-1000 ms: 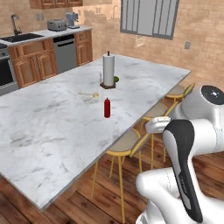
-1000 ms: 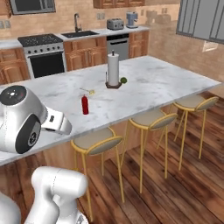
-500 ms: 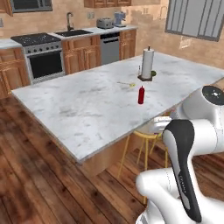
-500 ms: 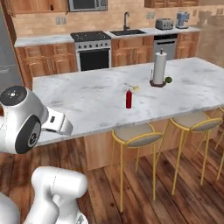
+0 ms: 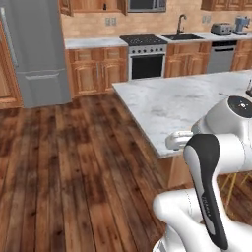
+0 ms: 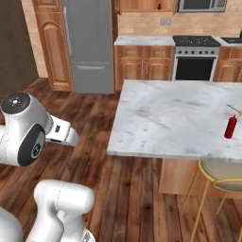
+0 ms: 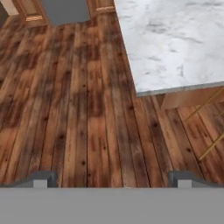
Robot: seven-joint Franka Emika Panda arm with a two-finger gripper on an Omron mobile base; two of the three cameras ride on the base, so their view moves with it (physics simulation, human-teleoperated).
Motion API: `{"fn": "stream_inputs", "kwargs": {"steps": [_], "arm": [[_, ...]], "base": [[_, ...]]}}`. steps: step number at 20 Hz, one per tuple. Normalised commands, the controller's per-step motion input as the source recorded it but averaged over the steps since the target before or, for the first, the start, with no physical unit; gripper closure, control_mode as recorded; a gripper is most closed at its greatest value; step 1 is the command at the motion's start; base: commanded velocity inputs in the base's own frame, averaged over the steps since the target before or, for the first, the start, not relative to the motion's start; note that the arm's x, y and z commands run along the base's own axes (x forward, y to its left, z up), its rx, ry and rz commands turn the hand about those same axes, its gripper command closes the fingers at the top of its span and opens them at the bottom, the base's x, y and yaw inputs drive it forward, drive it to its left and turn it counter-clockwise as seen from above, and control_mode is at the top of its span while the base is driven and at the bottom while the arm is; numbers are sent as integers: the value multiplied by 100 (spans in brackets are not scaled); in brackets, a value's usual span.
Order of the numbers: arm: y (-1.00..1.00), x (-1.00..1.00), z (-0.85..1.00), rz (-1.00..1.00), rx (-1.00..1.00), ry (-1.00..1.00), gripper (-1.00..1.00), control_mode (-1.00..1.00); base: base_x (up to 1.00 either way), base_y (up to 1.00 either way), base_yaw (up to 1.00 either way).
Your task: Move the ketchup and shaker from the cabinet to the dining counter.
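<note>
One wood floor (image 7: 78,100), dark planks, fills the left and lower parts of the hand view and the left of both base views. One bench (image 6: 179,118), white-grey veined marble island, sits centre right in the right base view, right of centre in the left base view, and upper right in the hand view. One grey fridge (image 6: 90,42) stands at top, left of centre, in the right base view. One steel range (image 5: 145,54) stands against the back wall, top centre of the left base view. One yellow-legged stool (image 6: 217,179) sits at the bench edge, lower right of the right base view. One ketchup (image 6: 230,126), red, stands upright on the bench at the right edge of the right base view. One tool (image 7: 112,178), fingers spread wide and empty, hangs over the floor beside the bench corner.
</note>
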Motion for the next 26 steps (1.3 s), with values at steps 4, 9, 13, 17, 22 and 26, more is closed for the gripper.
{"fn": "stream_inputs", "kwargs": {"steps": [4,9,13,17,22,26], "arm": [[0,0,0,0,0,0,-100,100],[0,0,0,0,0,0,-100,100],[0,0,0,0,0,0,-100,100],[0,0,0,0,0,0,-100,100],[0,0,0,0,0,0,-100,100],[0,0,0,0,0,0,-100,100]], "base": [[-4,75,43],[25,87,13],[65,74,0],[85,47,0],[92,32,-1],[94,22,0]]}}
